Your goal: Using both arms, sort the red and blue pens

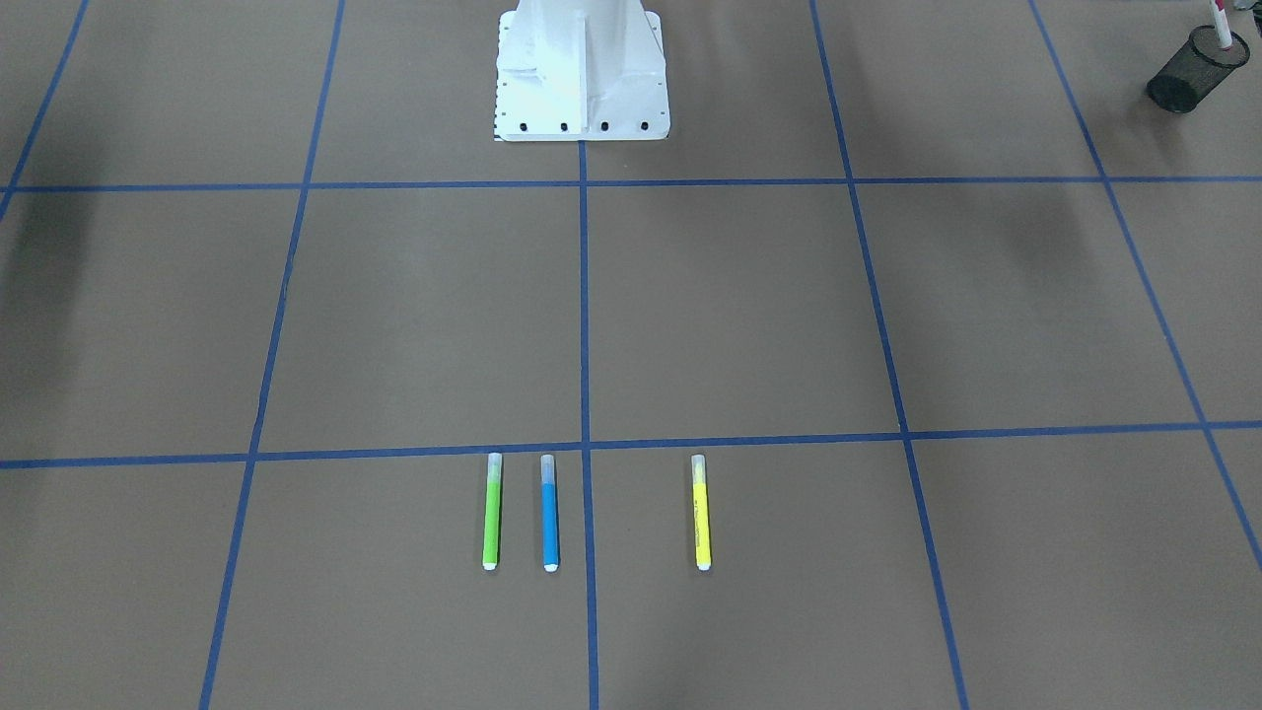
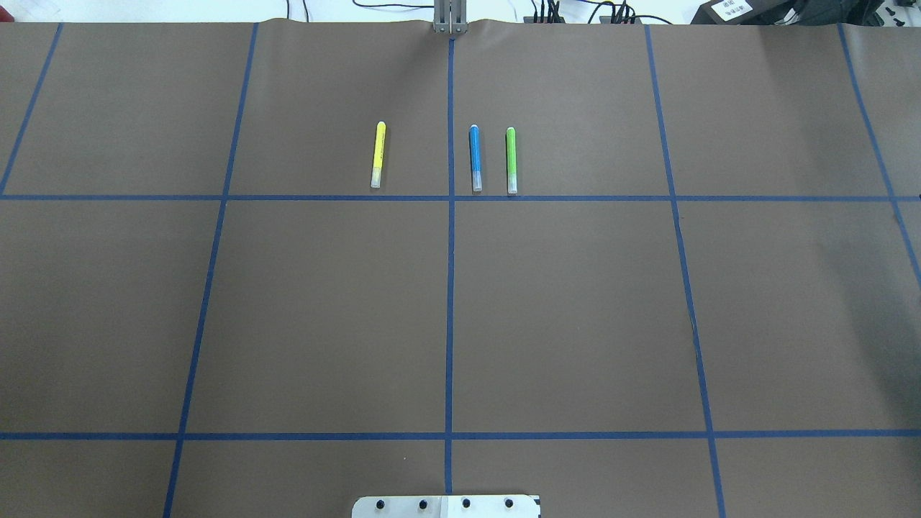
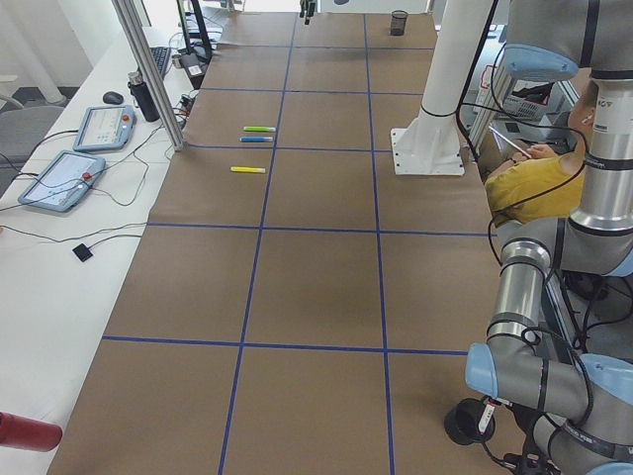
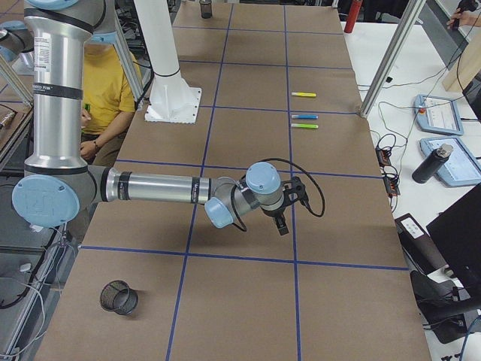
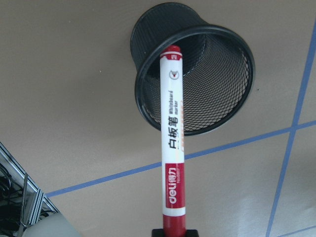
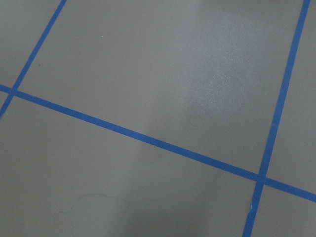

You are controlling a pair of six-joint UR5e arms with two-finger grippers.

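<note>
The red marker (image 5: 173,148), with a white printed barrel, hangs end-down over the mouth of a black mesh cup (image 5: 217,84). My left gripper (image 5: 174,231) is shut on its red cap end, and only a black edge of the gripper shows. The front-facing view has the marker (image 1: 1221,25) and cup (image 1: 1195,69) at the top right. The sky-blue pen (image 2: 475,158) lies flat near the far edge, between the other pens (image 1: 550,513). My right gripper (image 4: 282,218) hovers low over bare table, far from the pens. It is open.
A lime-green pen (image 2: 511,160) lies right of the blue one and a yellow pen (image 2: 378,155) to its left. A second mesh cup (image 4: 119,297) stands at the right end. The white pedestal (image 1: 582,79) stands midway along the table's near edge. A person in yellow (image 4: 105,83) sits behind it.
</note>
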